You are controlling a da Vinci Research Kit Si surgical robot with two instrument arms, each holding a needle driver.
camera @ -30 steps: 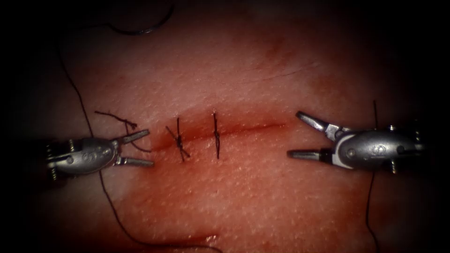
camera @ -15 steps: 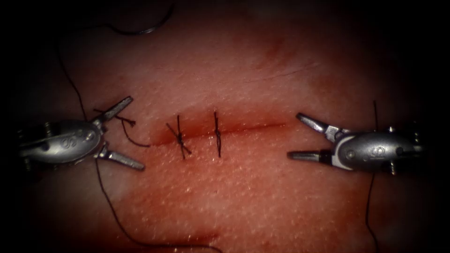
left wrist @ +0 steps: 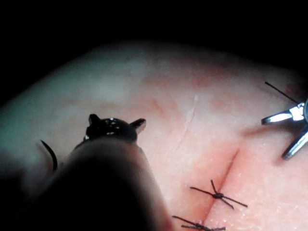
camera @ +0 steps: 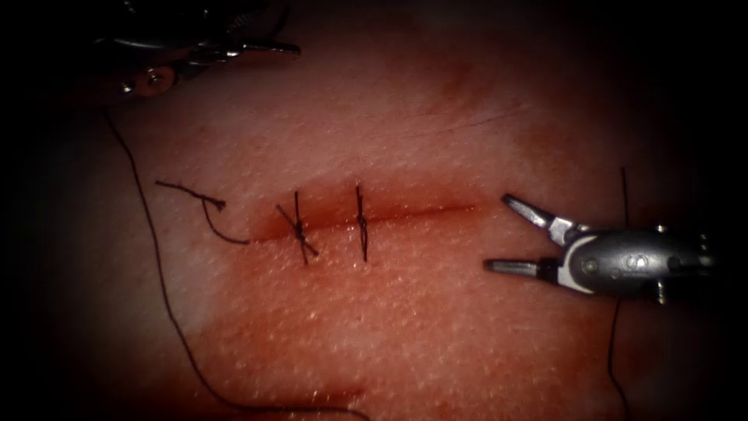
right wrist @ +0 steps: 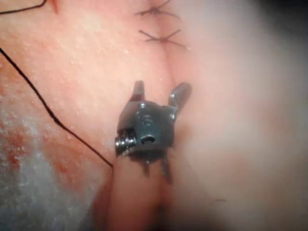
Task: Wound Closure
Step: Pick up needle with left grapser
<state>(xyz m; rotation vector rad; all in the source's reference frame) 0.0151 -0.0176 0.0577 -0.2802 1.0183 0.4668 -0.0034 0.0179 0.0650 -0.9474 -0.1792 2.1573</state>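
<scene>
**Needle lies at the far left, beside the left gripper**

Nearest the endoscope, a long strand of thread (camera: 175, 327) runs down the left of the tissue (camera: 405, 327) and curls along its front edge, past a second, short red cut (camera: 312, 312).

Further back, the right gripper (camera: 499, 234) hovers just right of the cut (camera: 421, 210). Its jaws are spread wide and hold nothing. They point left along the line of the cut.

Two tied stitches (camera: 298, 230) cross the left half of the cut, and the right half is unstitched. A short cut end of thread (camera: 204, 206) lies loose on the tissue left of them.

Farthest back, the left gripper (left wrist: 115, 120) sits over the far left corner of the tissue. In the left wrist view its two tips stand apart with nothing between them.

The needle (left wrist: 52, 156) lies just beside that tool's shaft, behind its tips. It rests on the surface, not in the tissue. I judge the left arm much the nearer to it, as the right gripper is well apart.

No writing can be read; the mark on the right tool's body is too faint.
</scene>
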